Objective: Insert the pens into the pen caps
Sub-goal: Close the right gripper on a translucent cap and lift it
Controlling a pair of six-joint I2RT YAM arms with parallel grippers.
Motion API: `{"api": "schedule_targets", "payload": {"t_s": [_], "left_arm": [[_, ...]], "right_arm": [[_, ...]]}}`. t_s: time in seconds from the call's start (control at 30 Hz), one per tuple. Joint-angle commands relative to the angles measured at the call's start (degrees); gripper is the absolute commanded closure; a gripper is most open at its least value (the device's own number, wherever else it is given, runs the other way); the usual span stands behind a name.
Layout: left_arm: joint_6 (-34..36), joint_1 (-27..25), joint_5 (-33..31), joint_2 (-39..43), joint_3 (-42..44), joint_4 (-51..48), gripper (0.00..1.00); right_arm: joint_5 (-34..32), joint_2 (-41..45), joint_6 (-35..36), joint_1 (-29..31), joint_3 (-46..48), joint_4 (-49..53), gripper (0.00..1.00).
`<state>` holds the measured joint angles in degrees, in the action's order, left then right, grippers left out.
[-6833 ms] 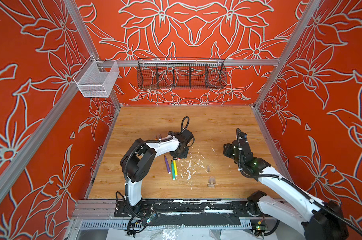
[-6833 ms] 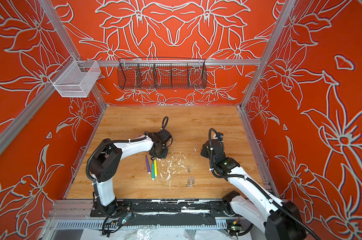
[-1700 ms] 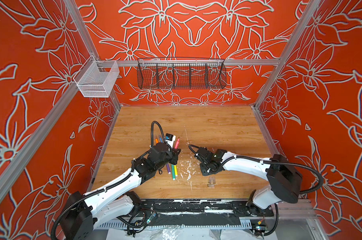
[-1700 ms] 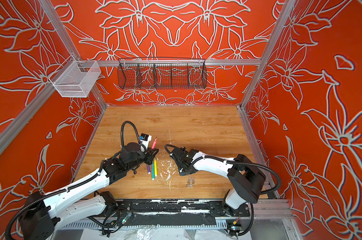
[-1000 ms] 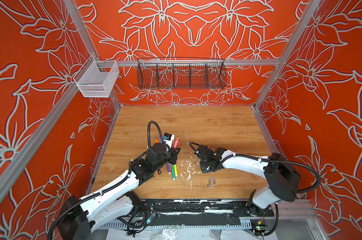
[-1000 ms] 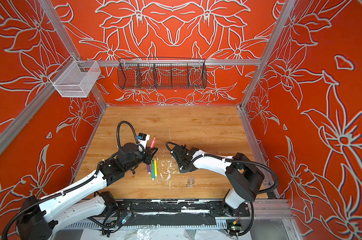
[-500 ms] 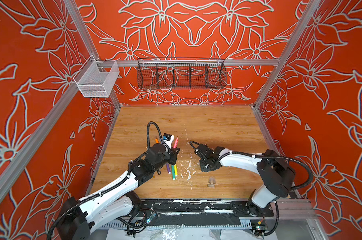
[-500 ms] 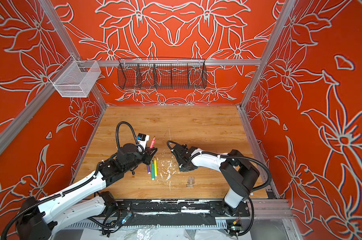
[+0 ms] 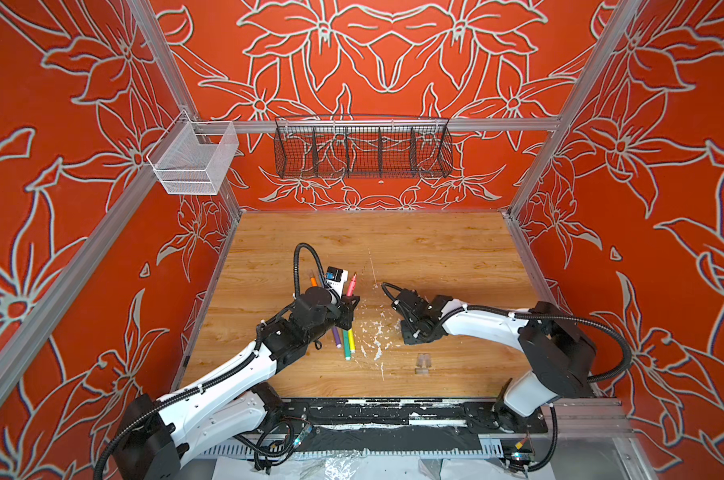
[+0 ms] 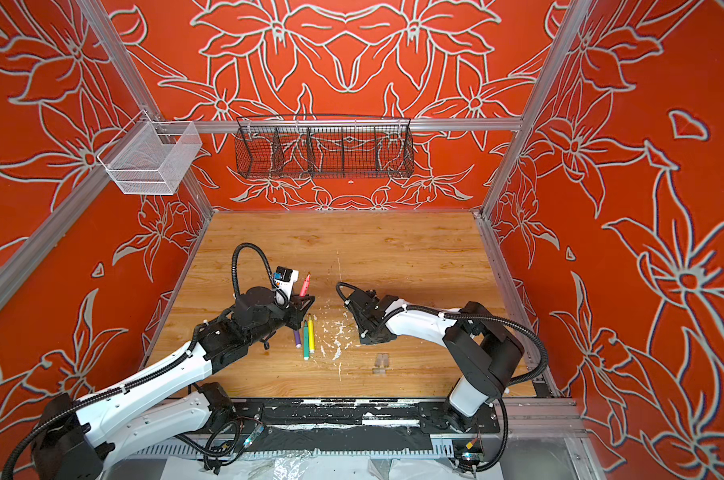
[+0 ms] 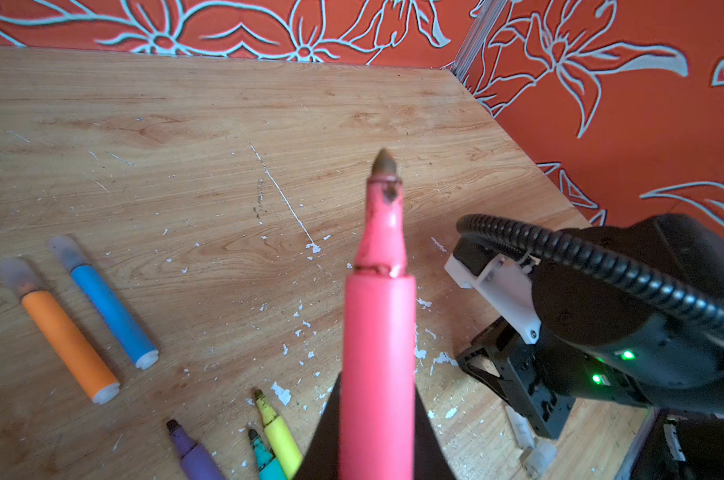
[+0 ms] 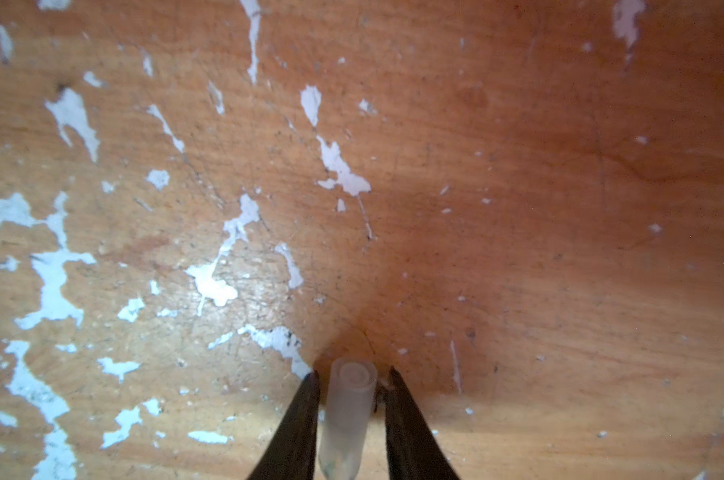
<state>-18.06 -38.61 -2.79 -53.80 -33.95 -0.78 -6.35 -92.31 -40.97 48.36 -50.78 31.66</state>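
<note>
The white module [image 9: 336, 277] on the left wrist carries a blue patch, too small to read. The pens' barrels show as plain colour.

The left hand [image 9: 349, 300] is pressed together on the pink pen [image 9: 352, 284] and holds it above the surface [image 9: 435, 257], worn dark tip pointing up and away. In the left wrist view the barrel's lower end is cut off between the dark fingers [image 11: 325, 449].

The right hand [image 12: 352, 374] is low over the surface among white flecks [image 12: 335, 166]. Its fingers stand close on either side of a clear cap [image 12: 348, 411]. Thin slivers show near the tips and the cap's near end is cut off — I cannot tell whether it is pinched. In both top views the hand's body hides this cap.

The orange pen [image 11: 67, 345] and blue pen [image 11: 111, 311] lie side by side, each with a frosted cap on. The purple pen [image 9: 336, 336], green pen [image 9: 346, 345] and yellow pen [image 9: 351, 340] lie uncapped, partly under the left hand. Two loose caps [image 9: 423, 362] lie nearer the front edge — blurred.
</note>
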Motion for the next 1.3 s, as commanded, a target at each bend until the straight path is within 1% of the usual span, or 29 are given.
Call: {"api": "schedule_targets", "payload": {"t_s": [0.0, 0.13, 0.33, 0.43, 0.63, 0.7, 0.9, 1.03, 1.1, 1.27], "left_arm": [[0.0, -0.1, -0.8, 0.1, 0.5, 0.8, 1.00], [0.1, -0.1, -0.7, 0.3, 0.6, 0.9, 1.00], [0.3, -0.1, 0.5, 0.1, 0.4, 1.1, 1.00], [0.5, -0.1, 1.0, 0.2, 1.0, 2.1, 1.00], [1.1, -0.1, 4.9, 0.3, 2.2, 5.2, 1.00], [1.2, -0.1, 6.7, 0.8, 2.5, 5.6, 1.00], [1.6, -0.1, 10.8, 2.0, 3.3, 7.3, 1.00], [1.9, -0.1, 14.4, 2.5, 4.0, 9.0, 1.00], [2.0, -0.1, 15.7, 2.6, 4.4, 9.9, 1.00], [1.4, -0.1, 18.1, 2.9, 4.6, 11.1, 1.00]], "right_arm": [[1.1, -0.4, -0.7, 0.3, 2.5, 1.9, 0.71], [1.7, -1.1, -0.5, 0.3, 3.2, 0.9, 0.74], [2.5, -0.5, -0.5, 0.3, 3.9, -0.3, 0.85], [2.2, -0.2, -0.7, 0.3, 4.2, -1.0, 0.88], [3.0, 1.6, -1.3, 0.2, 2.7, -2.1, 0.96], [2.4, 2.8, -1.4, 0.0, 1.7, -1.5, 0.97], [0.3, 8.4, -2.5, -0.8, -0.7, 0.1, 1.00], [-1.4, 14.2, -4.0, -1.5, -1.3, 0.2, 1.00], [-2.1, 17.5, -5.0, -1.6, -1.5, -0.7, 1.00], [-3.8, 26.9, -7.3, -1.5, -1.1, -7.6, 1.00]]}}
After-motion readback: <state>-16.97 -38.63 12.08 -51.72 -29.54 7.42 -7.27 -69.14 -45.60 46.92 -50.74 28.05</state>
